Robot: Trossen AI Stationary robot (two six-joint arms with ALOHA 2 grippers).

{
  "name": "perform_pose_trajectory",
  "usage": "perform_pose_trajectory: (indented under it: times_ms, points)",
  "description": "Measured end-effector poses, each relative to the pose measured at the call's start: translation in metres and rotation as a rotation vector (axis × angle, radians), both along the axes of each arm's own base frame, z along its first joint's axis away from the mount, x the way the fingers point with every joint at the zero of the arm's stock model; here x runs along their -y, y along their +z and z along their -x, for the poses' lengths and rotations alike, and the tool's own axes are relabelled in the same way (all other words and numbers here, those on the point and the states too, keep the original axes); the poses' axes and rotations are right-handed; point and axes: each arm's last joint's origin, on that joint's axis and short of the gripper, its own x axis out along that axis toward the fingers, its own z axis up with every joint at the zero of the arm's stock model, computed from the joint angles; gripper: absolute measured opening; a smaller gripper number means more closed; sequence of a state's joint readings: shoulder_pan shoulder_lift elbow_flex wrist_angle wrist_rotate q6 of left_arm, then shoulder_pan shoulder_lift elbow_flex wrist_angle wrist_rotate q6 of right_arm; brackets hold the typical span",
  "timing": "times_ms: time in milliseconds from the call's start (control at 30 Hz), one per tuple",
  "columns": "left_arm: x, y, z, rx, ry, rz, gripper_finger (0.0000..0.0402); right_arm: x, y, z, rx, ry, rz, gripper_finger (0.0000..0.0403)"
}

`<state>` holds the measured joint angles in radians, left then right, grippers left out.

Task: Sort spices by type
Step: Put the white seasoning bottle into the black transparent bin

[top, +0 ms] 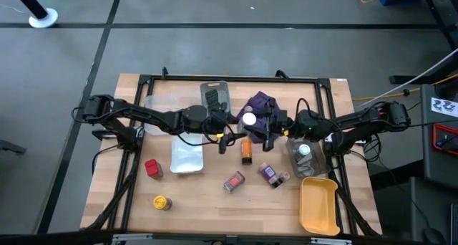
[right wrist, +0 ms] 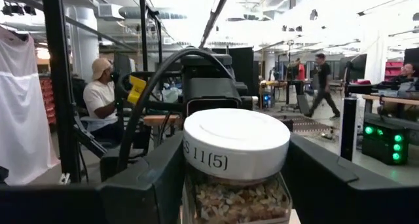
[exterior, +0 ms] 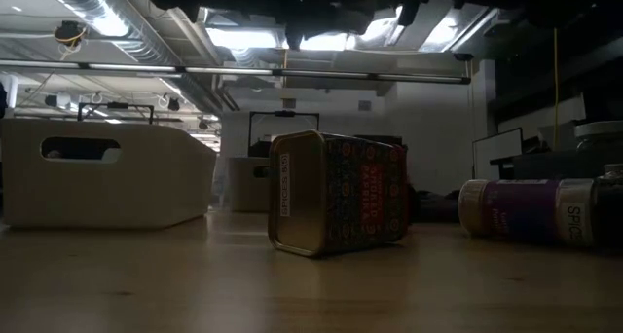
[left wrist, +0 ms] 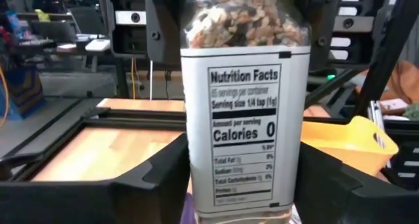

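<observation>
Overhead, a pale wooden table (top: 215,202) with a black frame stands on grey floor; the low view looks across it into a dim workshop with ceiling lights and ducting. In the right wrist view, people show in the room behind: one seated in a white shirt and cap, another walking farther off.

Both arms reach inward from the table's sides and meet above its middle, near a purple cloth (top: 259,102). Between them is a white-capped jar (top: 249,119). The left gripper (top: 227,123) has its fingers either side of the jar's labelled body, seen close in its wrist view (left wrist: 243,119), touching or nearly so; whether it grips firmly I cannot tell. The right gripper (top: 268,125) frames the white cap (right wrist: 236,144) between its fingers, and contact there is likewise unclear.

Count on the table:
- one red tin (top: 152,167)
- one yellow jar (top: 162,202)
- one orange jar (top: 246,150)
- one patterned tin (top: 234,182), on its side
- one purple-labelled jar (top: 270,174), also lying down

Trays: one white (top: 187,157), one yellow (top: 319,205), one clear (top: 303,156) holding a jar, one grey (top: 215,94).
</observation>
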<state>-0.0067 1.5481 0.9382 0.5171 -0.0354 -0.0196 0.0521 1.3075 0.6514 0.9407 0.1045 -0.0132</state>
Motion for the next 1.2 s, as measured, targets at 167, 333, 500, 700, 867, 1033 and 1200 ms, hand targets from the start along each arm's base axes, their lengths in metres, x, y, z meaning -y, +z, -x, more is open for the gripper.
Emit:
perform_pose_trajectory:
  times_ms: [167, 333, 500, 700, 867, 1033, 1200]
  points:
    - [-0.001, -0.002, -0.001, -0.007, 0.003, 0.002, 0.0185, 0.0, -0.001, 0.0, -0.011, -0.01, 0.001, 0.0221]
    - [0.0, -0.003, -0.001, -0.016, -0.006, 0.004, 0.0185, 0.0, -0.002, -0.001, -0.023, -0.005, -0.009, 0.0241]
    - [0.0, -0.006, -0.001, -0.048, -0.009, 0.0, 0.0185, 0.0, -0.007, -0.002, -0.07, 0.008, -0.057, 0.0259]
    - [0.0, -0.017, 0.001, -0.161, -0.009, 0.0, 0.0185, 0.0, -0.004, -0.008, -0.218, 0.0, -0.084, 0.0279]
    - [0.0, -0.029, 0.006, -0.296, -0.01, 0.0, 0.0185, -0.001, 0.008, -0.015, -0.498, 0.021, -0.055, 0.0285]
    - [0.0, -0.038, 0.01, -0.396, -0.014, -0.001, 0.0185, -0.002, 0.03, -0.011, -0.77, 0.046, 0.026, 0.0286]
    - [0.003, -0.04, 0.01, -0.412, -0.057, -0.028, 0.0185, -0.002, 0.045, -0.008, -0.812, 0.046, 0.035, 0.0286]
